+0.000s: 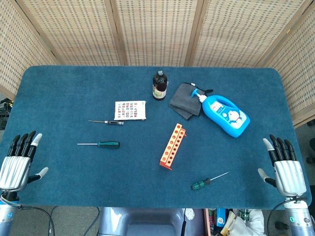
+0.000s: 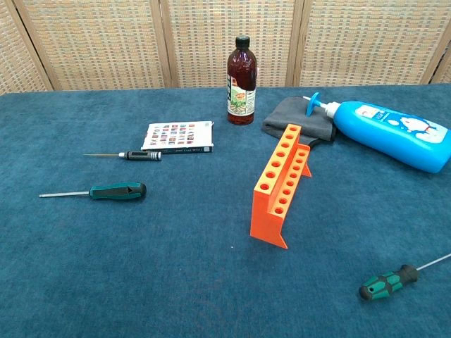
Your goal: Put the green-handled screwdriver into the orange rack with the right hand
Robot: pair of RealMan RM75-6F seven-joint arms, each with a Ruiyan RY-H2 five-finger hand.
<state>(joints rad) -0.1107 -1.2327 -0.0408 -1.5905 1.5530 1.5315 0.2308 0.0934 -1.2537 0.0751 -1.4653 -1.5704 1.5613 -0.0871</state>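
Two robot hands rest open and empty at the near corners of a blue-carpeted bench, with the orange rack (image 1: 173, 146) standing near its middle as the fixed point of the scene. The right hand (image 1: 282, 168) sits well to the right of the rack, palm down with fingers spread and nothing in them; the left hand (image 1: 18, 161) mirrors it far to the rack's left. Nearest the right hand lies a green-handled screwdriver (image 1: 208, 181), flat on the cloth in front of and to the right of the rack, its shaft angled away toward the right side, which probably makes it the one meant for this arm. A second green-handled driver (image 1: 100, 144) lies well to the left of the rack (on the other arm's side, so a poor fit for the job), with a slim black precision driver (image 1: 109, 122) just behind it. Behind the rack stand a dark brown bottle (image 1: 159, 85), a grey cloth (image 1: 185, 100) and a blue dispenser bottle (image 1: 225, 113) lying on its side, and a small printed card (image 1: 130, 109) lies behind and to the left. The rack's holes face upward, so the tool would have to go in tip-down. No reach has begun.
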